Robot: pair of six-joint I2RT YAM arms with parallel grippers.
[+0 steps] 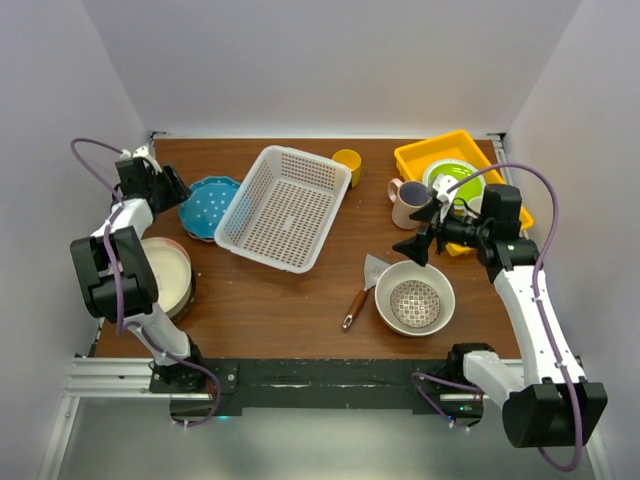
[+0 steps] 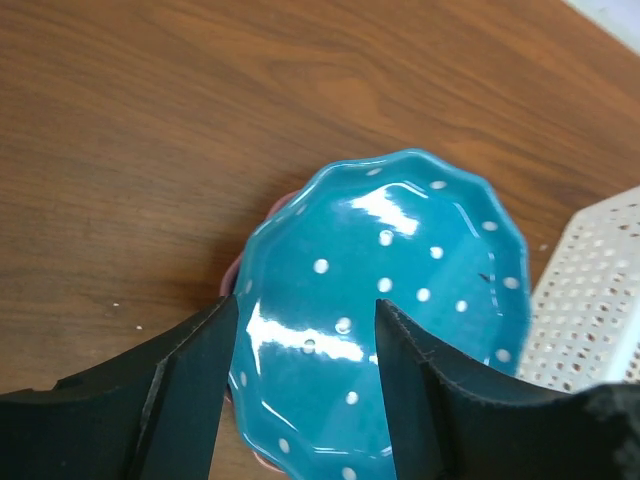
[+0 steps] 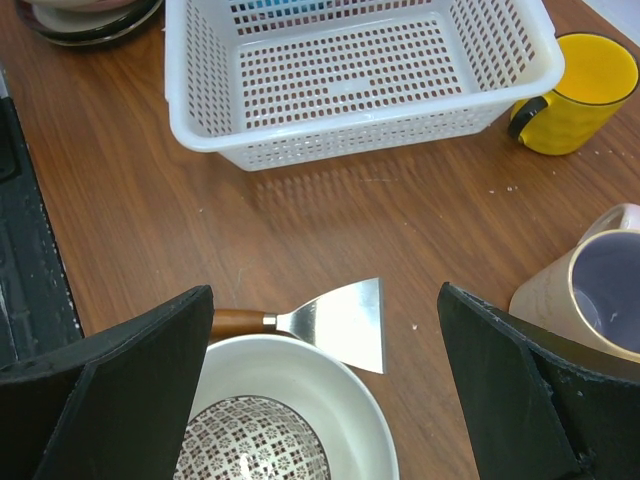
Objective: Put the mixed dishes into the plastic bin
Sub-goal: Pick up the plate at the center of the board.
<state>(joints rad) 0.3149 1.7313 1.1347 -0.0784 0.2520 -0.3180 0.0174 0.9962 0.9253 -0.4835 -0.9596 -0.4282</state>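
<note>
The white plastic bin point(image 1: 245, 195) point(image 3: 350, 135) point(image 2: 590, 300) stands empty at mid-table. Left of it a blue dotted plate point(image 1: 210, 205) point(image 2: 390, 280) rests on a pink plate point(image 2: 232, 275). My left gripper point(image 1: 180, 190) point(image 2: 305, 310) is low over the blue plate's left edge, jaws apart, one finger outside the rim and one over the inside. My right gripper point(image 1: 415, 230) point(image 3: 325, 295) hangs wide open above a large cream bowl point(image 1: 440, 280) point(image 3: 330, 400) holding a small patterned bowl point(image 1: 414, 303) point(image 3: 250, 440). A yellow mug point(image 1: 347, 163) point(image 3: 580, 90) and a purple-lined cream mug point(image 1: 408, 203) point(image 3: 600, 290) stand right of the bin.
A stack of cream plates point(image 1: 165, 270) lies by the left arm. The wooden-handled spatula point(image 1: 362, 290) point(image 3: 340, 320) lies against the cream bowl. At the back right, a yellow tray point(image 1: 410, 160) holds a lime-green plate point(image 1: 452, 180).
</note>
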